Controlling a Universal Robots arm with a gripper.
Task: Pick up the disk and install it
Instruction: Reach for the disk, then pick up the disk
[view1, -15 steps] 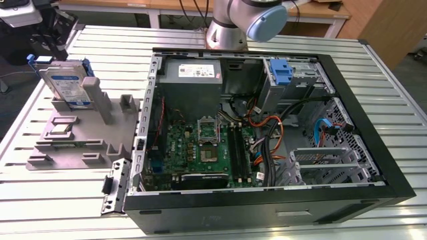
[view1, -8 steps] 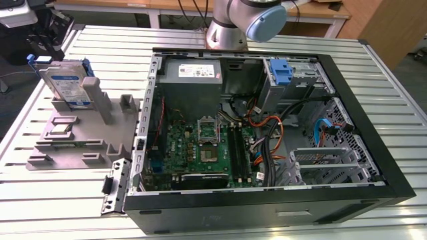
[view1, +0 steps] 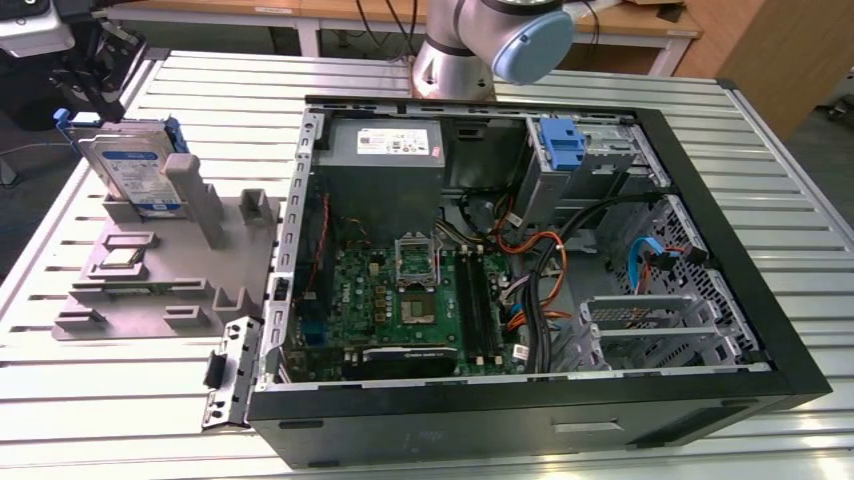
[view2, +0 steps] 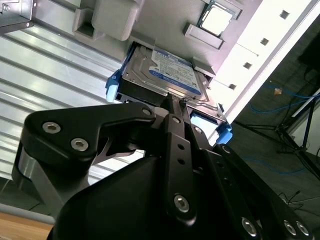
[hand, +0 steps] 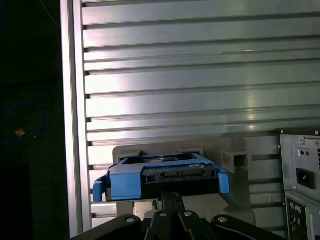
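The gripper (view2: 178, 100), its jaws seemingly pinched together on nothing, hovers at the edge of the disk (view2: 169, 71), which stands in the grey holder (view1: 134, 300) at ten o'clock from the open computer case (view1: 534, 412), so it is neither picked up nor installed.

disk (view1: 131, 165) | look: flat silver-grey hard drive, blue-and-white label, blue plastic side rails | state: rails fitted, not yet installed | pose: upright on edge, label face showing in the exterior view | place: seated in a slot of the grey rack (view1: 147, 285), at its far end
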